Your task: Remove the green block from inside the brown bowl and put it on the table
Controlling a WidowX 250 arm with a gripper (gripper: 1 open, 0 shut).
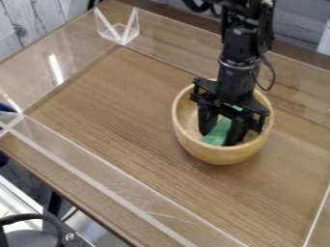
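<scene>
Spreading out beneath the gripper and to either side of it, the wooden table (106, 108) is offering a place to set down on the picture's left, outside the bowl. The brown bowl (219, 154) is surrounding the gripper's lower end, its thick rim standing around the fingers, so the lift is calling for a straight, vertical rise before any sideways travel. The black gripper (223, 123) is reaching down into the bowl, its jaws closing on the block; the dark fingers are hiding part of the contact, so how deep the grip is sitting cannot be told. The green block (217, 132) is lying inside the bowl, between the fingertips and directly below the gripper's body. Lifting well is meaning keeping the squeeze firm and even, rising slowly at first, and watching that the block is coming up with the fingers rather than slipping or swivelling. A sloping lie in the curved hollow is possibly leaving one end hanging lower, so that end is needing the most room over the rim. If a finger or the block is catching the wall, the bowl is likely tipping or dragging along, and pausing to rise further is being wiser than pulling sideways.
</scene>
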